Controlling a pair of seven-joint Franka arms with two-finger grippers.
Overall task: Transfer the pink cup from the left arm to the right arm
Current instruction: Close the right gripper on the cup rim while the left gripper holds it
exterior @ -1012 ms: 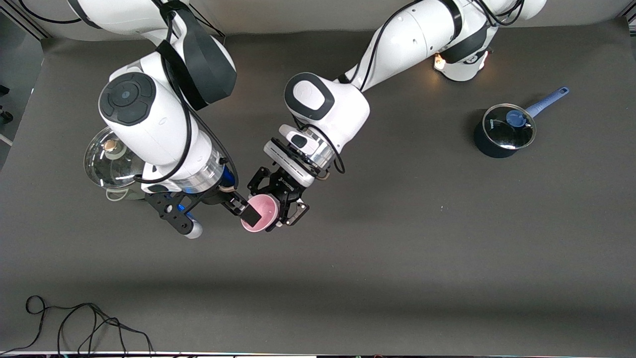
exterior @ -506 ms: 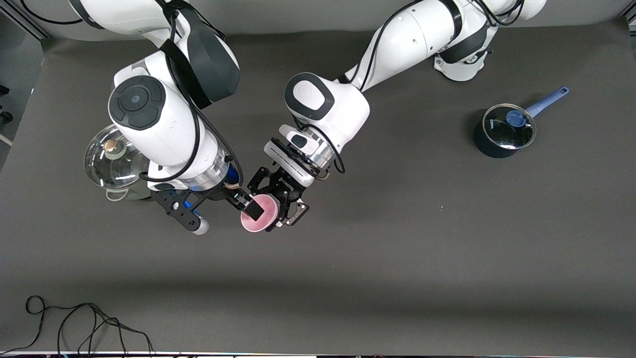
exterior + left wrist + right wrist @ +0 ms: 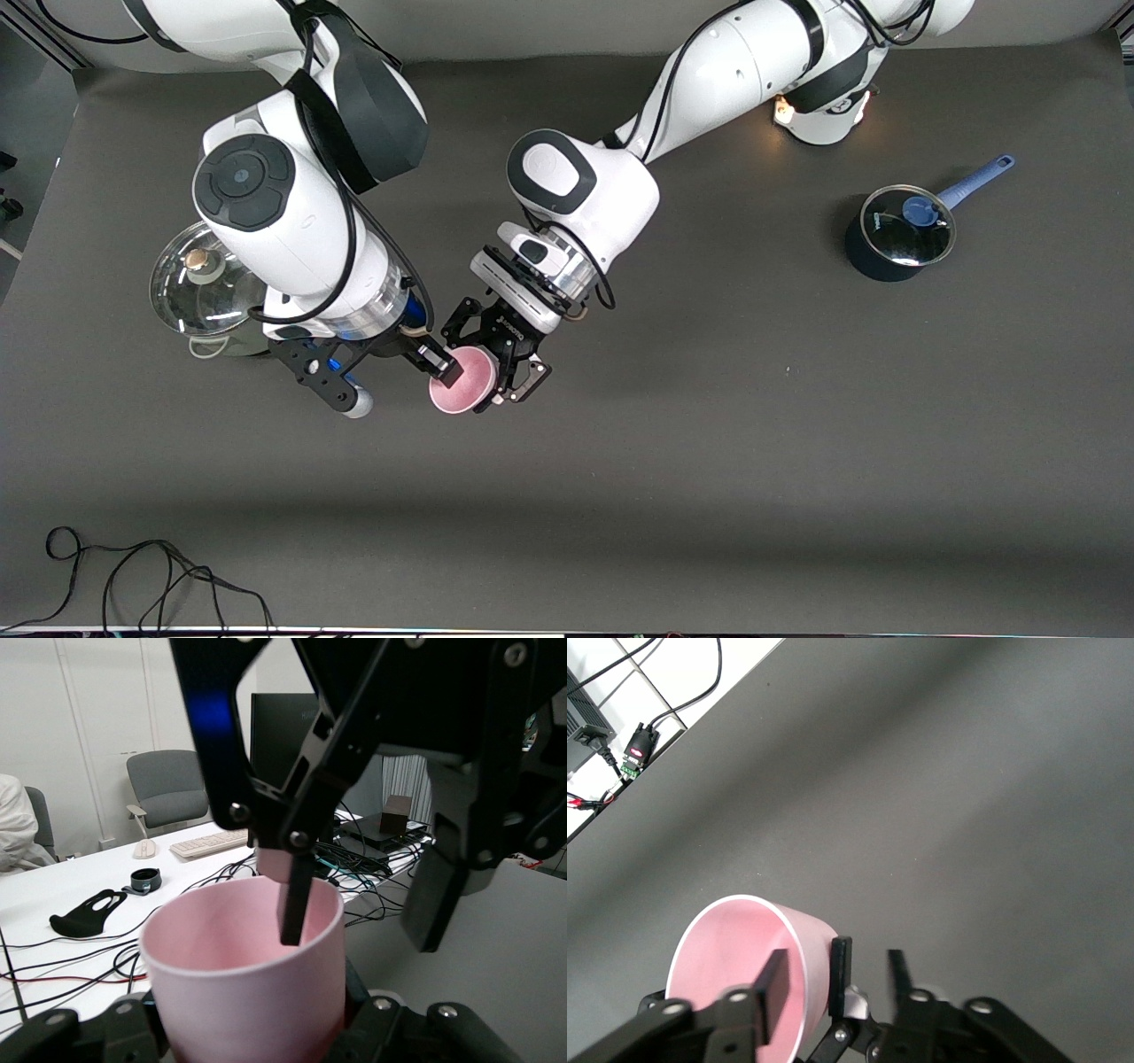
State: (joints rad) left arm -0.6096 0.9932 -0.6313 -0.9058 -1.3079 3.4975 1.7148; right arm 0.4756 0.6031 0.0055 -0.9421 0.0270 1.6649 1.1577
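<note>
The pink cup (image 3: 467, 392) is held in the air over the middle of the table, its mouth tipped up toward the front camera. My left gripper (image 3: 480, 377), the skeletal claw, is shut on its body; the left wrist view shows the cup (image 3: 239, 992) seated in that claw (image 3: 257, 1032). My right gripper (image 3: 443, 376) is open and straddles the cup's wall. One of its fingers (image 3: 772, 988) is inside the mouth and the other is outside, neither pressing. The cup's rim shows at the lower left of the right wrist view (image 3: 731, 943), with the right gripper (image 3: 834, 983) around it.
A glass-lidded pot (image 3: 202, 285) stands under the right arm's wrist. A dark blue saucepan (image 3: 897, 235) with a glass lid and blue handle stands toward the left arm's end. A black cable (image 3: 133, 576) lies at the table's front edge.
The right arm has shifted slightly toward the cup, and its inner finger has moved a little within the cup's mouth. The left gripper holds the cup almost still.
</note>
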